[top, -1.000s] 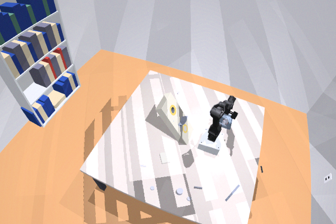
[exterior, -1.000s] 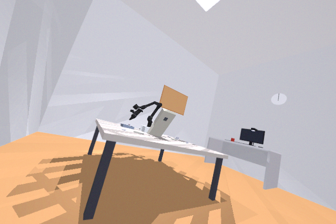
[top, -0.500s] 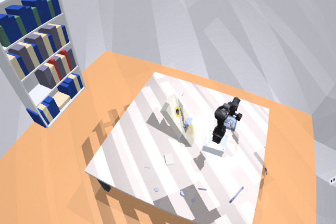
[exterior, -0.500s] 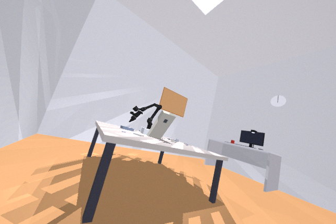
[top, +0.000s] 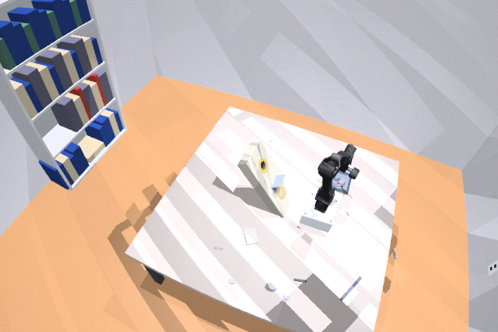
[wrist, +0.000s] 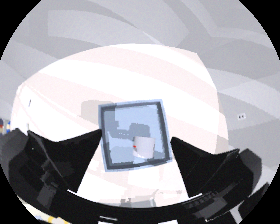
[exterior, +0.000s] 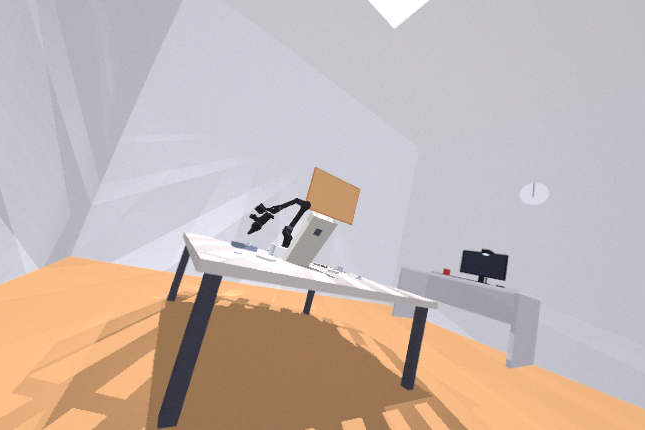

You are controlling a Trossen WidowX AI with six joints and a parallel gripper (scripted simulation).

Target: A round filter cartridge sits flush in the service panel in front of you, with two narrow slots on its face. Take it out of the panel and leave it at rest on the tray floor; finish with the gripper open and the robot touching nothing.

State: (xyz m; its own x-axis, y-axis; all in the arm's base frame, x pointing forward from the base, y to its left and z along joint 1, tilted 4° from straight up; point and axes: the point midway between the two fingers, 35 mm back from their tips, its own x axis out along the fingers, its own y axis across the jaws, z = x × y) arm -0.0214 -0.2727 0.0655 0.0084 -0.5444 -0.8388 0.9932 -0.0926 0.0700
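Note:
The cream service panel stands tilted on the table. Its upper yellow-ringed socket looks dark and hollow, and a second yellow ring sits lower on its face. A small blue-rimmed tray lies beside the arm's base. In the wrist view a small pale round piece that looks like the cartridge rests on the tray floor. My gripper hangs above the tray, wide open and empty, with its fingers clear of the piece.
A pale blue bracket juts from the panel face. A white base block holds the arm. A flat cream square, small discs and a thin rod lie near the table's front. A bookshelf stands at the left.

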